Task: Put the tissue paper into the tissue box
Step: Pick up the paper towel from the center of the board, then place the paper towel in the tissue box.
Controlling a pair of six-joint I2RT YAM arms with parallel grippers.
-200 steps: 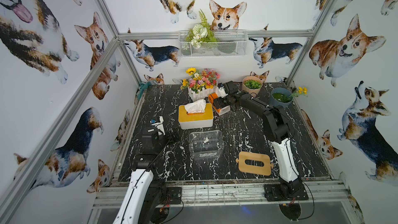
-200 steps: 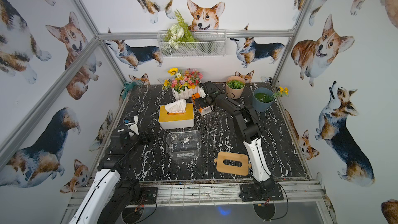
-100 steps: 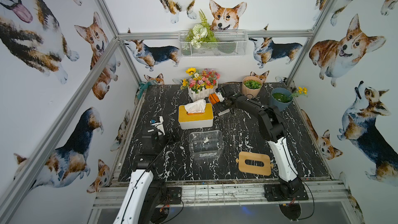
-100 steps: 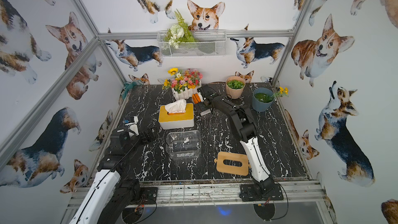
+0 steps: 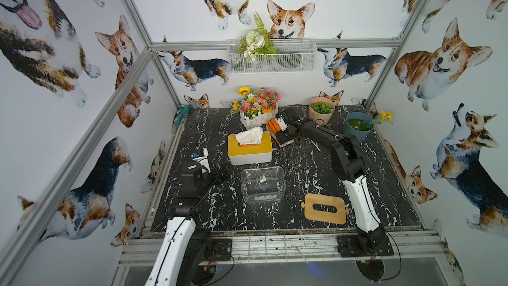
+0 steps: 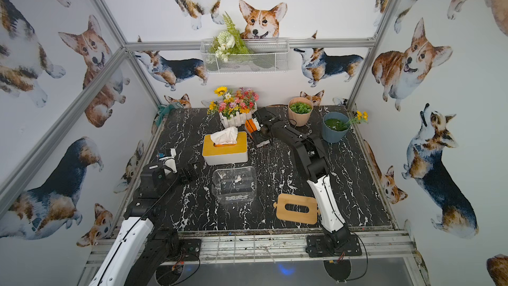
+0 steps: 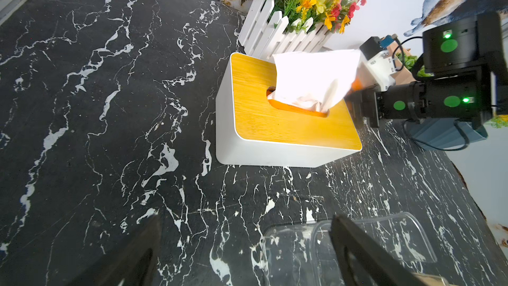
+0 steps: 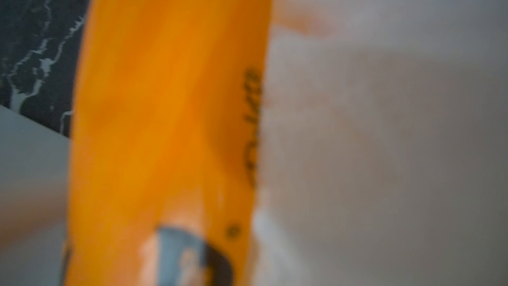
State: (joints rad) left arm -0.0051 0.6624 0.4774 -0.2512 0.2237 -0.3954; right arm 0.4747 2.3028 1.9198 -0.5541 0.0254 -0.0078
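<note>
- Black marbled tabletop [image 5: 302, 166]; white tissue box [image 5: 248, 158] with a wooden lid [image 5: 259, 148] toward the far side, just in front of a flower planter [image 5: 257, 119].
- Tissue paper [image 5: 249, 135] standing crumpled out of the lid's slot, not tucked in.
- Right pincer [image 5: 275, 133] low at the orange-and-white pack beside the box; close view blurred, so cannot tell how wide or whether gripping.
- Left pincer [image 7: 244, 229] spread wide, empty, apart from the box, near a clear lidless container [image 5: 262, 185].
- Step in hand, likely: taking hold of the orange-and-white pack. Next: a firm grip on the pack, then lifting it.
</note>
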